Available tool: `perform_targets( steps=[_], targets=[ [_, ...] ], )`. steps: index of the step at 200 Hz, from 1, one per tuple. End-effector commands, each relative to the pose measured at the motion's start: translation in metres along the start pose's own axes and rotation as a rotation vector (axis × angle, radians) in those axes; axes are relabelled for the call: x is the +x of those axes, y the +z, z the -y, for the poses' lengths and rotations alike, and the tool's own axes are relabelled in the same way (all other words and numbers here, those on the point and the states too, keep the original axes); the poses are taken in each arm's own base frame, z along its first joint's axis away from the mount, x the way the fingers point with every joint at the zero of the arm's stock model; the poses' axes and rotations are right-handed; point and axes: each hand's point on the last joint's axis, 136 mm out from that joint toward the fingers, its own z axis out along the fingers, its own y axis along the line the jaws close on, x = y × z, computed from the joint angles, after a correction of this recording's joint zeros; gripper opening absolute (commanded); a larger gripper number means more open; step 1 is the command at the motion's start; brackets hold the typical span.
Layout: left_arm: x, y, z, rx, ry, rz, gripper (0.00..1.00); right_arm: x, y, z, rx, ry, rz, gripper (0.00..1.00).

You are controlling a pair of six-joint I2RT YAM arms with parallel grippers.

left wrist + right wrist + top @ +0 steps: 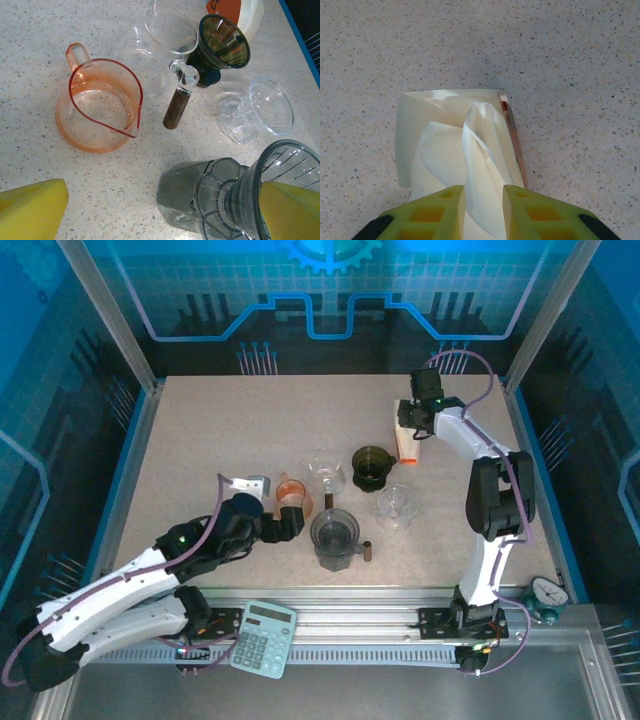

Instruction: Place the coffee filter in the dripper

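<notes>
A robotics lab cell: a left arm (110, 590) and a right arm (495, 495) bolted to a slotted aluminium rail (350, 620) at a speckled table (200, 440), fenced by aluminium posts (108, 315) and blue-lit panels (200, 290) printed with gear-and-circuit graphics.

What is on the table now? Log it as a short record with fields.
right gripper: closing on a coffee filter in the filter pack
left gripper: open, near the pink pitcher and grey dripper
other drippers: dark green dripper, clear dripper
task state: filter not yet in any dripper
</notes>
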Motion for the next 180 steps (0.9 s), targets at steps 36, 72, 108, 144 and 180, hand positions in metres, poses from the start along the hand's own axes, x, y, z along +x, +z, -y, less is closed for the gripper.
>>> perform_targets(
  steps=[36,72,108,144,180],
  targets=[
    [-0.005,0.003,-0.002,-0.001,-0.008,0.019,0.99,-0.010,0.010,0.001,-0.015,0.026,-0.004,0.26],
    [-0.004,0.005,-0.002,-0.004,-0.014,0.010,0.99,-0.010,0.017,0.001,-0.015,0.028,-0.018,0.25],
    [-0.004,0.007,-0.003,-0.005,-0.019,0.006,0.99,-0.012,0.017,0.000,-0.023,0.026,-0.014,0.15],
    [-0.004,0.007,-0.005,-0.007,-0.028,0.004,0.99,-0.010,0.016,0.001,-0.018,0.016,-0.017,0.04],
    [-0.002,0.008,-0.006,-0.010,-0.039,-0.005,0.99,-0.017,-0.002,0.002,-0.026,0.017,0.033,0.00]
  ],
)
